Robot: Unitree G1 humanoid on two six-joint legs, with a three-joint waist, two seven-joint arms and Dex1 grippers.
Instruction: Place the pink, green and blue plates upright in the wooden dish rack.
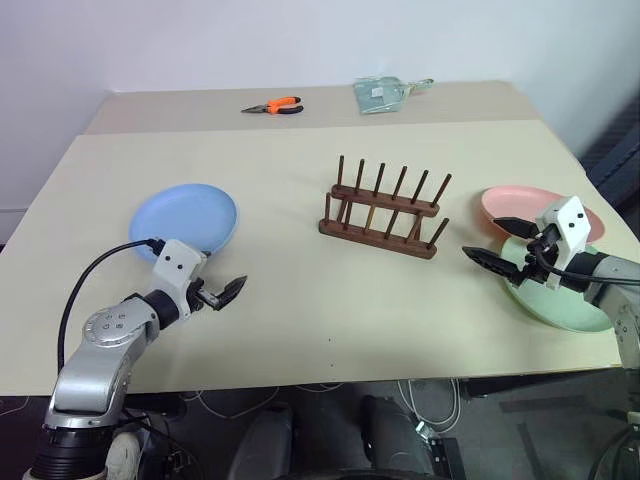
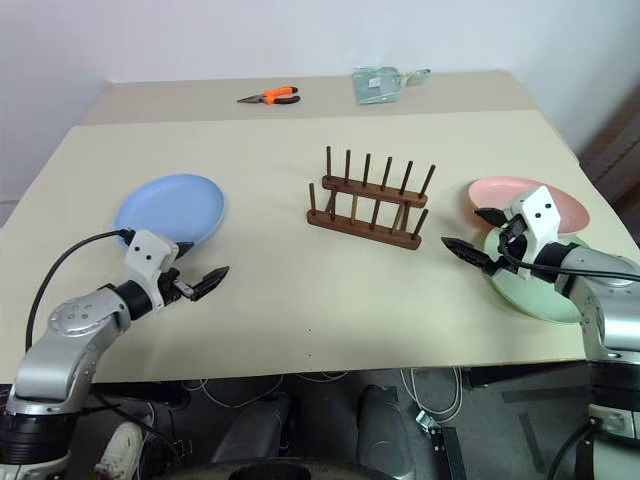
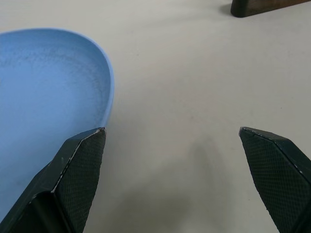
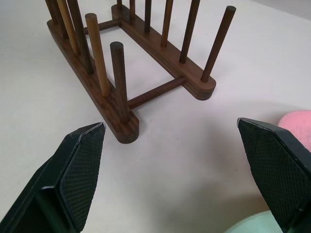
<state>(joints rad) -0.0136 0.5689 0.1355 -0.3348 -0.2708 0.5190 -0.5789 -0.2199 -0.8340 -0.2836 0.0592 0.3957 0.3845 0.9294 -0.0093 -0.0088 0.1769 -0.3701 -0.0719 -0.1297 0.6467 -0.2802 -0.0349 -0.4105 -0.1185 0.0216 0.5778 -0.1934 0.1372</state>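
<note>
The blue plate [image 1: 185, 218] lies flat on the table at the left. Just in front of its near rim, low over the table, my left gripper [image 1: 230, 290] is open and empty, one finger [image 3: 80, 165] at the plate's edge. The wooden dish rack [image 1: 385, 210] stands empty at the centre. On the right the pink plate [image 1: 530, 205] lies flat, with the green plate [image 1: 560, 300] in front of it, overlapping its near edge. My right gripper [image 1: 487, 240] hovers open above those two plates' left rims, pointing at the rack [image 4: 121, 63], nothing between its fingers.
Orange-handled pliers [image 1: 275, 106] and a clear packet [image 1: 380, 93] lie on the far table, beyond a seam. Bare tabletop [image 1: 320, 300] stretches between the rack and the near edge. The table's right edge runs close behind the pink and green plates.
</note>
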